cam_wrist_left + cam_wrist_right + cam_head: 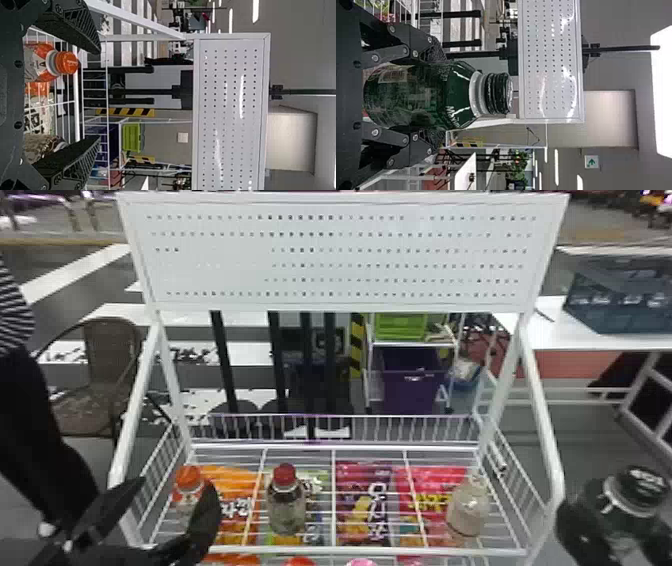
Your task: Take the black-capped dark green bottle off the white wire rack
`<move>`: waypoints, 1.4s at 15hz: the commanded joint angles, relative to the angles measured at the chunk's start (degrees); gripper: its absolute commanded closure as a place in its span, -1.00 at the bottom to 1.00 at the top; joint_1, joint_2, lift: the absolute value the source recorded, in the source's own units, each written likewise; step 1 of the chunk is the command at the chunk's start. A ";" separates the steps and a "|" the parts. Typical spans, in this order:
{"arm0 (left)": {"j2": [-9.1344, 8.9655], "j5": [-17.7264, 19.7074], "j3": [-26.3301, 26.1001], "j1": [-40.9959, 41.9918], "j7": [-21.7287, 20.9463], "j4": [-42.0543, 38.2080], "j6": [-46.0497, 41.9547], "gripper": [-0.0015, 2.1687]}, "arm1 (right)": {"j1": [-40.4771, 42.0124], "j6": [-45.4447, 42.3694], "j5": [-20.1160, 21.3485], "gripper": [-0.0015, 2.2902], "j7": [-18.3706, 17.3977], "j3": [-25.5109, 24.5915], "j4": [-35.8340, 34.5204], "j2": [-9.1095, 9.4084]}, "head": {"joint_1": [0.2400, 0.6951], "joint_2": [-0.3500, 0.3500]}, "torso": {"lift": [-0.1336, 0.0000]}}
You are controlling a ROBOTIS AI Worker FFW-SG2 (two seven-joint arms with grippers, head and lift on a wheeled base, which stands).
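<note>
Right end effector [435, 95] pinches the dark green bottle [411, 95] upright, beyond the right edge of the white wire rack [370, 551]; left end effector [99, 95], spread, by its near left corner. Best draw away level, squeezing evenly.

The left claw [176, 485] partly hides the orange-capped bottle [188, 478] near the left front corner of the wire rack [350, 550]. The head view's bottom edge crops the dark green bottle [627, 520], a red top [300, 561] and a pink top [361, 562].
</note>
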 commanded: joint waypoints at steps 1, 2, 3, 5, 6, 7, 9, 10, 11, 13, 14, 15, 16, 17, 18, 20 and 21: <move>0.00 0.00 -0.09 0.02 0.00 -0.05 -0.04 -0.87 | 1.15 -0.48 -0.53 0.24 0.94 -1.51 -0.34 1.07 | 0.14 0.00 | 1.00; -0.09 0.00 -0.09 0.02 0.00 -0.14 -0.04 -0.87 | 1.15 -0.66 -0.53 0.24 1.37 -1.51 -0.34 1.60 | 0.14 0.00 | 1.00; -0.09 0.00 -0.09 0.11 0.00 -0.23 -0.04 -0.87 | 1.15 -0.48 -0.53 0.24 1.64 -1.51 -0.34 1.78 | 0.14 0.00 | 1.00; -0.09 0.00 -0.09 0.46 0.00 -0.49 -0.04 -0.87 | 1.07 -0.48 -0.53 0.24 1.64 -1.42 -0.34 1.87 | 0.14 0.00 | 1.00; 0.00 0.00 0.00 0.64 0.00 -0.49 -0.04 -0.87 | 0.98 -0.66 -0.53 0.24 1.73 -1.34 -0.25 1.95 | 0.14 0.00 | 1.00; 0.00 0.00 0.00 0.73 0.00 -0.49 -0.04 -0.87 | 0.89 -0.66 -0.53 0.24 1.73 -1.34 -0.25 2.04 | 0.14 0.00 | 1.00; 0.00 0.00 0.09 0.82 0.00 -0.67 -0.04 -0.87 | 0.98 -1.01 -0.53 0.24 1.73 -1.25 -0.34 2.13 | 0.14 0.00 | 1.00; 0.00 0.00 0.09 0.82 0.00 -0.76 -0.04 -0.87 | 0.98 -1.01 -0.45 0.24 1.73 -1.25 -0.34 2.13 | 0.14 0.00 | 1.00; 0.00 0.00 0.09 0.82 0.00 -0.84 -0.04 -0.87 | 0.98 -1.18 -0.53 0.24 1.73 -1.34 -0.25 2.22 | 0.14 0.00 | 1.00; 0.00 0.00 0.27 0.82 0.00 -0.93 -0.04 -0.87 | 1.07 -1.18 -0.53 0.24 1.73 -1.51 -0.16 2.31 | 0.14 0.00 | 1.00; 0.00 0.00 0.27 0.82 0.00 -0.84 -0.04 -0.87 | 1.07 -1.18 -0.53 0.24 1.81 -1.60 -0.16 2.31 | 0.14 0.00 | 1.00; 0.00 0.00 0.27 0.82 0.00 -0.84 -0.04 -0.87 | 1.15 -1.36 -0.53 0.24 1.73 -1.78 -0.07 2.31 | 0.14 0.00 | 1.00; 0.00 0.00 0.27 0.73 0.00 -0.84 -0.04 -0.87 | 1.24 -1.53 -0.53 0.24 1.73 -1.95 -0.07 2.48 | 0.14 0.00 | 1.00; 0.00 0.00 0.27 0.73 0.00 -0.84 -0.04 -0.87 | 1.33 -1.89 -0.53 0.24 1.73 -2.13 -0.07 2.48 | 0.14 0.00 | 1.00; 0.00 0.00 0.27 0.64 0.00 -0.84 -0.04 -0.87 | 1.51 -2.06 -0.53 0.24 1.73 -2.22 -0.16 2.48 | 0.14 0.00 | 1.00; 0.00 0.00 0.27 0.46 0.00 -0.84 0.14 -0.87 | 1.51 -2.06 -0.53 0.24 1.73 -2.22 -0.25 2.48 | 0.14 0.00 | 1.00; 0.00 0.00 0.27 0.38 0.00 -0.84 0.14 -0.87 | 1.51 -2.06 -0.53 0.24 1.81 -2.22 -0.16 2.48 | 0.14 0.00 | 1.00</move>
